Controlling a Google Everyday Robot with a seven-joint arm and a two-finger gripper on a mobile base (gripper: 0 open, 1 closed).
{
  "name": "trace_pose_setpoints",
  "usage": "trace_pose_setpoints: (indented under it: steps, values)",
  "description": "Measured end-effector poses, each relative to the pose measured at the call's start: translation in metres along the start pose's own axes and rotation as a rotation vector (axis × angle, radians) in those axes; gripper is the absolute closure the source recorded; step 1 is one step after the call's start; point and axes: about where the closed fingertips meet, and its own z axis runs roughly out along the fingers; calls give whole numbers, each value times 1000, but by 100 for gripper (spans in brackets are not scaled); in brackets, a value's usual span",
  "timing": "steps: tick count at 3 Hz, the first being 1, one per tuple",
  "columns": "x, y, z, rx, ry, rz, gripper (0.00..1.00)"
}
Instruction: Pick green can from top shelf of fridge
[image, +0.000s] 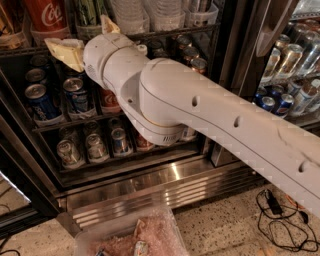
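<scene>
The gripper (77, 34) sat at the shelf (200, 28) front, jaws apart. The upright green can (90, 11) stood just beyond, slightly above.

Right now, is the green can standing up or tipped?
Upright: the green can stands straight on the top shelf, end effector near its base.

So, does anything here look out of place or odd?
Nothing in the fridge stands out: cans stand upright, and the gripper is at the top shelf by the green can. Only loose cables lie on the floor at right.
</scene>
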Motion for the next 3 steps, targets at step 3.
trace_pose_setpoints:
  steps: [3]
  values:
    - [-5, -8, -4, 113, -16, 6, 23]
